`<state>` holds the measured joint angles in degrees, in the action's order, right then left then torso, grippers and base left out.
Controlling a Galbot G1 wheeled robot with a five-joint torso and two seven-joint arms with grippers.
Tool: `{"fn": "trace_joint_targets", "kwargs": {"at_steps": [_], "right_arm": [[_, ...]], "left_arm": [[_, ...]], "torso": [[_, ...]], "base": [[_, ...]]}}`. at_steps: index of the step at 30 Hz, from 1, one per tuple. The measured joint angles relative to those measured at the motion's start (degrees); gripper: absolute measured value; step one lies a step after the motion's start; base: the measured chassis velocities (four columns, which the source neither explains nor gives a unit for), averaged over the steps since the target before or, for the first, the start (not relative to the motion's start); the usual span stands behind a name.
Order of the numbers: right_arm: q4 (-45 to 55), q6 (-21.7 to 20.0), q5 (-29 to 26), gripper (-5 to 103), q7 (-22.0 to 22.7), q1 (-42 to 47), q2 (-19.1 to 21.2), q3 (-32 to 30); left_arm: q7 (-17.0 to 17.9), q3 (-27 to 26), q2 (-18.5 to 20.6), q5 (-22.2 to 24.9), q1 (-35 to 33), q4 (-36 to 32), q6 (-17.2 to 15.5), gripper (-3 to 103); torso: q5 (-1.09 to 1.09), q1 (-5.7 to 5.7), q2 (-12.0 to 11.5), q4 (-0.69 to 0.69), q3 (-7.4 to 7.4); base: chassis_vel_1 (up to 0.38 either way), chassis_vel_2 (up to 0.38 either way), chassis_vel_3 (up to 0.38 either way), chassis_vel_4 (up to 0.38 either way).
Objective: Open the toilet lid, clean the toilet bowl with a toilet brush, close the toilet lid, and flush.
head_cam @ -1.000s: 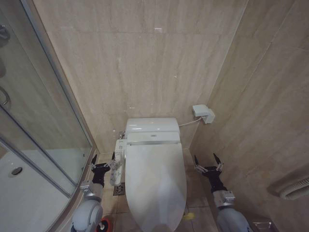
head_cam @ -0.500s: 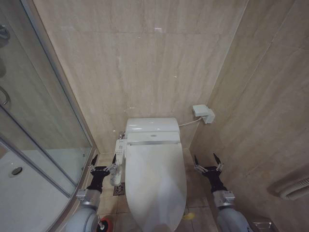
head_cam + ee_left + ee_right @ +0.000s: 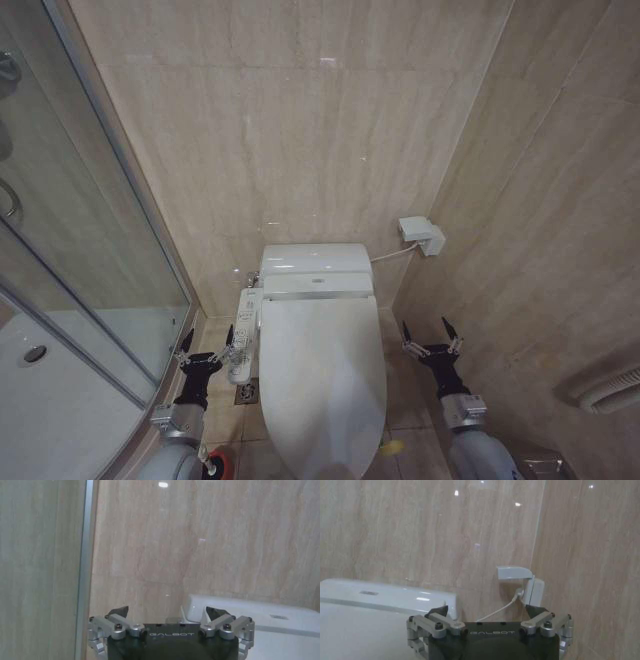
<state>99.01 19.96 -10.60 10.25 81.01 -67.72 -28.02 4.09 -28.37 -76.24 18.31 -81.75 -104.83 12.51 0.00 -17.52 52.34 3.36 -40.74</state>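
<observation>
The toilet lid (image 3: 322,385) lies shut over the toilet bowl, which is hidden beneath it. The white bidet unit (image 3: 315,268) sits at its rear. My left gripper (image 3: 207,342) hangs open beside the toilet, just left of the button panel (image 3: 243,335), holding nothing. My right gripper (image 3: 425,330) is open and empty on the toilet's other side, near the side wall. The toilet brush's red holder cup (image 3: 216,466) peeks out on the floor by my left arm. The left wrist view has the left gripper (image 3: 166,611) open before the bidet unit (image 3: 250,617). In the right wrist view the right gripper (image 3: 487,610) is open beside the lid (image 3: 360,630).
A glass shower enclosure (image 3: 70,260) with a white tray (image 3: 50,400) stands on the left. A wall socket box (image 3: 421,235) with a cable is mounted right of the bidet unit. A yellow item (image 3: 392,447) lies on the floor. Tiled walls close in behind and on the right.
My left gripper has drawn back, slightly away from the button panel. The right gripper and the lid have not moved.
</observation>
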Motion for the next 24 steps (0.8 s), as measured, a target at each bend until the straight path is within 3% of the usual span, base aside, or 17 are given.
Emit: {"fn": "trace_joint_targets", "kwargs": {"at_steps": [24], "right_arm": [[0.0,0.0,0.0,100,0.0,0.0,0.0,0.0]], "left_arm": [[-0.1,1.5,1.0,0.9,0.9,0.4,-0.7,100]], "torso": [[0.00,-0.01,0.0,0.00,0.00]], "base": [[0.000,0.000,0.000,0.000]]}}
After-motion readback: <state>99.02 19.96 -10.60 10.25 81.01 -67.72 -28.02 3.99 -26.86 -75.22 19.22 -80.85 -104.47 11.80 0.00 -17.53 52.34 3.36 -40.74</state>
